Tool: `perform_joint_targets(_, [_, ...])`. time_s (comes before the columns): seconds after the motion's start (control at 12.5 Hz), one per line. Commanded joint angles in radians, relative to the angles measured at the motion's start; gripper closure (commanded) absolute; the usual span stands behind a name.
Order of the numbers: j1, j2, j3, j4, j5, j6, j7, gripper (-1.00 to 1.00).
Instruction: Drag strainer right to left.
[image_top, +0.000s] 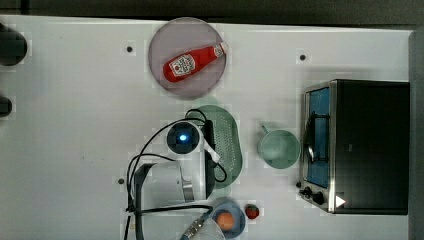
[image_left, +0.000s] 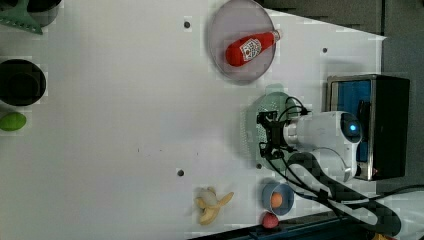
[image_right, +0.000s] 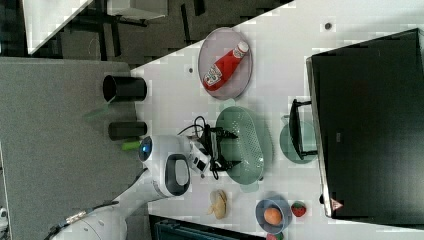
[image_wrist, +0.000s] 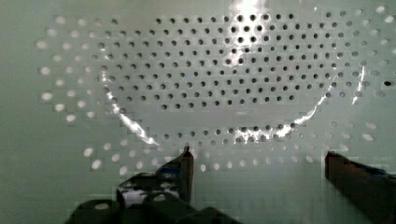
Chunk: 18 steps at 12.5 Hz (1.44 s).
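Now | gripper (image_wrist: 257, 161) down, fingers spread | over strainer (image_wrist: 210, 74) floor

Top view: ketchup bottle (image_top: 194, 61) on plate (image_top: 160, 70); strainer (image_top: 227, 137) below (arm partly over it). Mug (image_top: 278, 148) lies between strainer and oven (image_top: 370, 145).

A: What is the arm (image_right: 167, 172) looking like, lower left of the right view?

B: White rounded shells with dark grey joint inlays, and a blue light is glowing on its round cap (image_top: 183, 137).

A: Any cables?

B: Black cables (image_top: 150, 145) are looping off the wrist. The gripper (image_wrist: 257, 163) is showing black fingers (image_wrist: 184, 170), spread wide apart.
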Motion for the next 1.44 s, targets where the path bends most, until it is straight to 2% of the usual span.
perform_joint_targets(0.08, [0.068,0.006,0.043,0.028,0.033,0.017,0.14,-1.0])
perform_joint_targets(0.88, [0.25,0.109,0.077,0.202,0.189,-0.022,0.213,-1.0])
perform_joint_targets(1.44, [0.357,0.15,0.077,0.287,0.197,-0.047,0.341,-1.0])
